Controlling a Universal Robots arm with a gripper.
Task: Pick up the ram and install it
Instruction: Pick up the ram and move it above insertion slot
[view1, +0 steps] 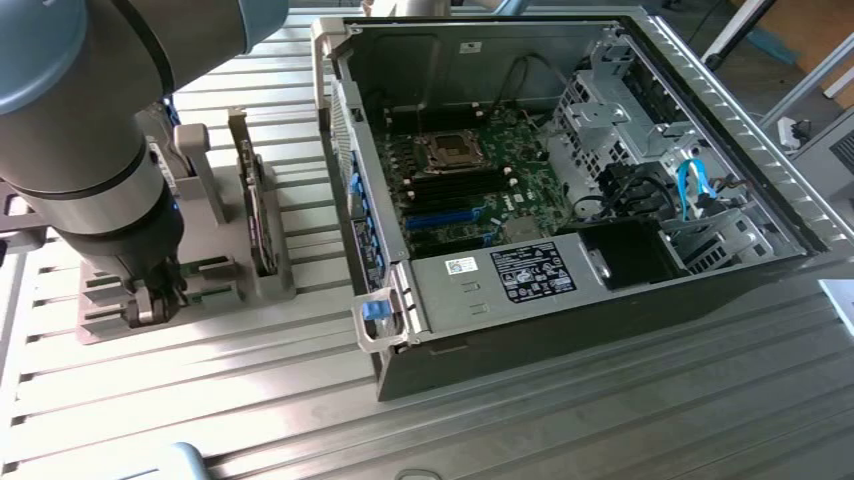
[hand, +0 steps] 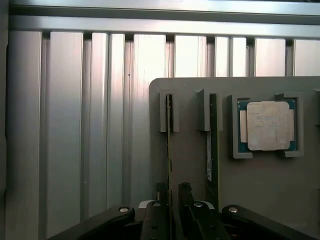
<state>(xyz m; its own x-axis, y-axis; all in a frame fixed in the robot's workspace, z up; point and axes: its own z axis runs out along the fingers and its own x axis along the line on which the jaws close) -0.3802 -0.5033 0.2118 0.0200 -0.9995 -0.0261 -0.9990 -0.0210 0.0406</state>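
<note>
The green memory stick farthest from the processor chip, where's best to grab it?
Probably best: grip the thin green memory stick mid-length along its upper edge, coming straight down, jaws across its flat faces. It stands on edge in the grey slotted holder, a post cupping its far end.

a robotics lab workbench: an industrial robot arm (view1: 80, 150) over a slotted aluminium-profile table (view1: 561, 420), an opened desktop computer case (view1: 747, 130) with its motherboard (view1: 467, 190) exposed, and a grey parts fixture (hand: 260, 185) holding a bare cpu (hand: 267, 126).
</note>
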